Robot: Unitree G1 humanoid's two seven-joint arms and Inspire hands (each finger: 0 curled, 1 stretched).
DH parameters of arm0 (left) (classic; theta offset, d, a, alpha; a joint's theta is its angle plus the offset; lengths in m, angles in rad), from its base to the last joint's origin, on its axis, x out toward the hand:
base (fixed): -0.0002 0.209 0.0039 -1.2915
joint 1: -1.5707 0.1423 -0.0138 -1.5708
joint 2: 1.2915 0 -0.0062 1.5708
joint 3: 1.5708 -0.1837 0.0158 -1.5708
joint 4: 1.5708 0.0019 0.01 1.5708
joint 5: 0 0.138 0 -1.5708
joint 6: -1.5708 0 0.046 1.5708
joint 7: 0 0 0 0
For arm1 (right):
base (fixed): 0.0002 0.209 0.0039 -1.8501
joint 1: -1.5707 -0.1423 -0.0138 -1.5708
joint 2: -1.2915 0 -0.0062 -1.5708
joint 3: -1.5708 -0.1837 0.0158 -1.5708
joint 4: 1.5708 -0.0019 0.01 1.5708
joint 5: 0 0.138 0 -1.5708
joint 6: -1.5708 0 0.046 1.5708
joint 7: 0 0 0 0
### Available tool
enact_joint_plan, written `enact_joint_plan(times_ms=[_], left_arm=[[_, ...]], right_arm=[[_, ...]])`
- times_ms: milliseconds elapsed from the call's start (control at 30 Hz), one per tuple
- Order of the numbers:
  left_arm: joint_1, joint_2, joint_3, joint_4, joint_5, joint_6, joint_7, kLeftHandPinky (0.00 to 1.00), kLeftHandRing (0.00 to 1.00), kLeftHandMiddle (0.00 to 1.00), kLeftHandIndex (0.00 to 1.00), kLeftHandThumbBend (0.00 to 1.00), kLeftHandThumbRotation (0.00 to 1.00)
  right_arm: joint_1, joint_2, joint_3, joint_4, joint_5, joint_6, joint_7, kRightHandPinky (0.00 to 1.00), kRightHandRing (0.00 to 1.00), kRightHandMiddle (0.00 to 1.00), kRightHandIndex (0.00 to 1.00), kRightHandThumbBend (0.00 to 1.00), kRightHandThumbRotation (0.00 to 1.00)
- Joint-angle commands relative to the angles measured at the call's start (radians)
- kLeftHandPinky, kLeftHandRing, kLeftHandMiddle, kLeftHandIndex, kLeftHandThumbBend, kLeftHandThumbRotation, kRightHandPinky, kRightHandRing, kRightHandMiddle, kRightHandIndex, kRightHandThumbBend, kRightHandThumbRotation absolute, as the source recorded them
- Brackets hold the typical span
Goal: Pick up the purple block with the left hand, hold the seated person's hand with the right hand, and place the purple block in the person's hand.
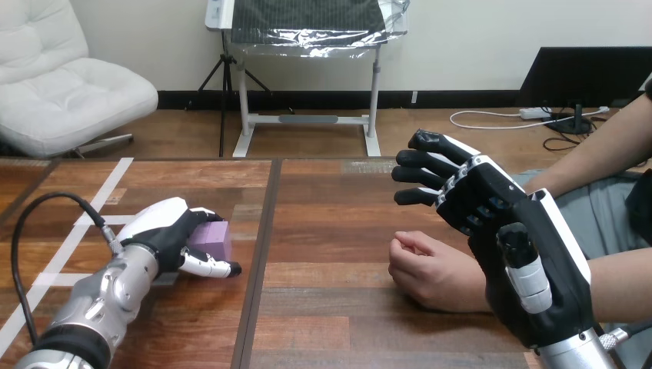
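Observation:
A purple block [214, 237] lies on the wooden table [330, 200] at the left. My left hand [171, 231] rests over it, fingers curled across its top and far side and the thumb along its near side. My right hand [507, 254] hovers at the right with its fingers bent at the knuckles and close together, raised above and just right of the person's hand [427, 269]. That hand rests on the table as a loose fist, knuckles toward the left. My right hand is not touching it.
The person's forearm [615, 288] runs off the right edge behind my right hand; their other arm [600, 154] shows higher at the right. White tape lines [92, 207] mark the table's left part. A dark seam [261, 254] runs down the tabletop.

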Motion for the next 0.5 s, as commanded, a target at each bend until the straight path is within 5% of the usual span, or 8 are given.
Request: enact_joint_plan(times_ms=[0,467], left_arm=[[-0.094,-0.010,-0.007,0.006,-0.008,0.002,0.003,0.93,0.88,0.87,0.84,0.76,0.34],[-0.101,-0.013,-0.022,0.007,-0.006,0.003,-0.005,0.94,0.87,0.86,0.83,0.75,0.35]], right_arm=[[-0.039,0.003,-0.010,-0.041,0.009,-0.014,-0.009,0.71,0.79,0.80,0.82,0.94,0.82],[-0.039,0.006,-0.007,-0.042,0.008,-0.018,-0.009,0.70,0.78,0.80,0.82,0.94,0.82]])
